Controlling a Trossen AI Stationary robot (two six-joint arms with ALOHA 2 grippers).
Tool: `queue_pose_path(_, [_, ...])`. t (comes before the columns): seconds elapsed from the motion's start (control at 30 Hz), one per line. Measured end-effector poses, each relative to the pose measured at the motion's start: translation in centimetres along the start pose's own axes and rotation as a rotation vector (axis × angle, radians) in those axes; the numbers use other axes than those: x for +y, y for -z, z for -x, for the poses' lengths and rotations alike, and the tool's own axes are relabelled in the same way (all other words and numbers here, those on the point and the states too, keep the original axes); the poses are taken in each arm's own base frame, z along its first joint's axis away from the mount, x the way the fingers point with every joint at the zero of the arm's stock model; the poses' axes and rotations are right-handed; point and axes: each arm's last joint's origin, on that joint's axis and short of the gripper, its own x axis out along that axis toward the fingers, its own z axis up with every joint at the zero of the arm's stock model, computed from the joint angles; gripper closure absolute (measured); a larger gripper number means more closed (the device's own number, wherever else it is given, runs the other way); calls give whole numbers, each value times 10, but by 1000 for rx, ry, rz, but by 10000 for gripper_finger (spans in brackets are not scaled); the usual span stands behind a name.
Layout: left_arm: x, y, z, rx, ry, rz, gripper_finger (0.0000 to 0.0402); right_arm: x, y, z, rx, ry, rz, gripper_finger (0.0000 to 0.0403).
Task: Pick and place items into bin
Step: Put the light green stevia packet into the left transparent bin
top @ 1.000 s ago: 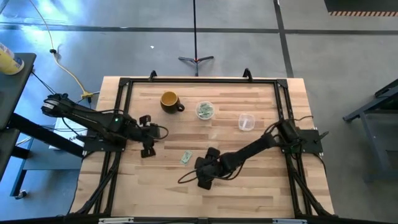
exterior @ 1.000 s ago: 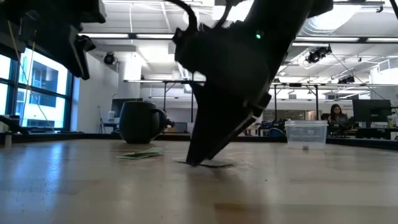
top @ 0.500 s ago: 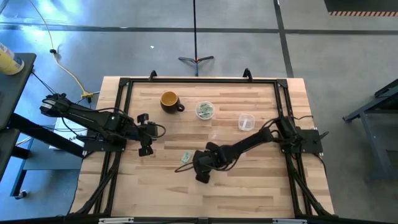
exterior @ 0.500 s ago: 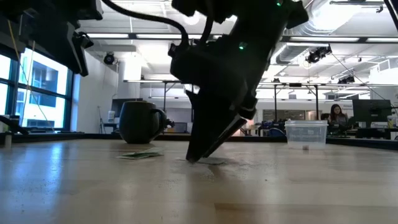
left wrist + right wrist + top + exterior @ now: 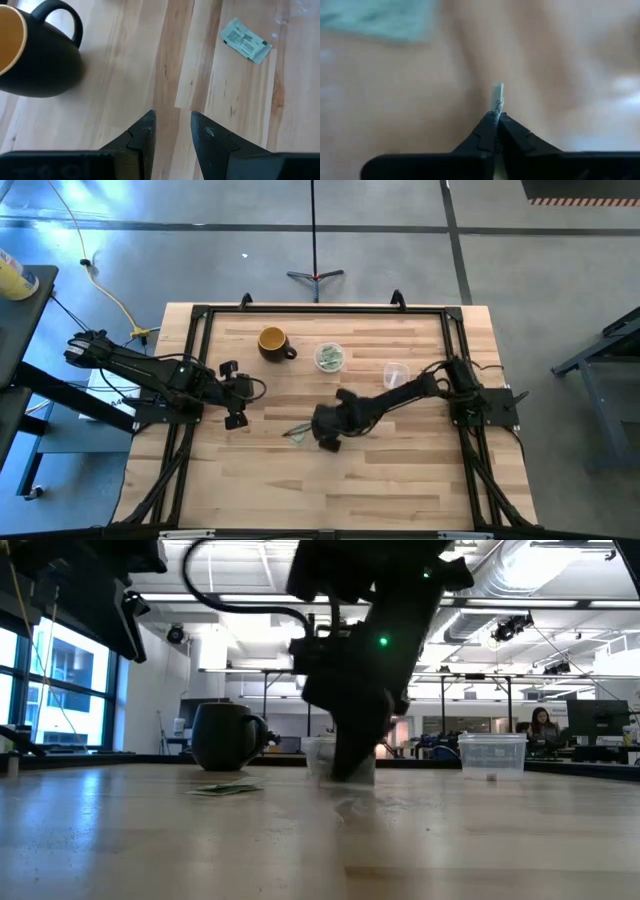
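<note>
since a second ago the right gripper (image 5: 496, 116) has pinched shut on one slip (image 5: 497, 95), lifting; next, carry it over the bin (image 5: 330, 357) and let go.

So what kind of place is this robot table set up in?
Probably a robotics lab or workshop: a bare concrete floor around the wooden table, exposed ceiling ducts with strip lighting, and rows of workbenches behind, with a person at a monitor.

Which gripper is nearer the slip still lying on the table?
Right. The right gripper, shut on another slip, sits just beside the loose slip; the left gripper waits farther off, toward the table's left edge.
</note>
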Motion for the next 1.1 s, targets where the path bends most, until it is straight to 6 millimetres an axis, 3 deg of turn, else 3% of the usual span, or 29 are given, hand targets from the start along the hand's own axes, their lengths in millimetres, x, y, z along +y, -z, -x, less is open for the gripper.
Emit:
queue_pose_path(0.17, [0,-1,0,-7,-2,-15,245,-34,-23,33,-84,55,-88,396])
queue_pose_path(0.6, [1,0,0,-7,-25,12,245,-127,-56,73,-167,120,-235,399])
queue_pose_path(0.87, [1,0,0,-10,-32,30,245,-190,-63,64,-114,114,-314,400])
queue_pose_path(1.1, [1,0,0,-9,-24,74,245,-220,-63,59,-77,70,-301,399])
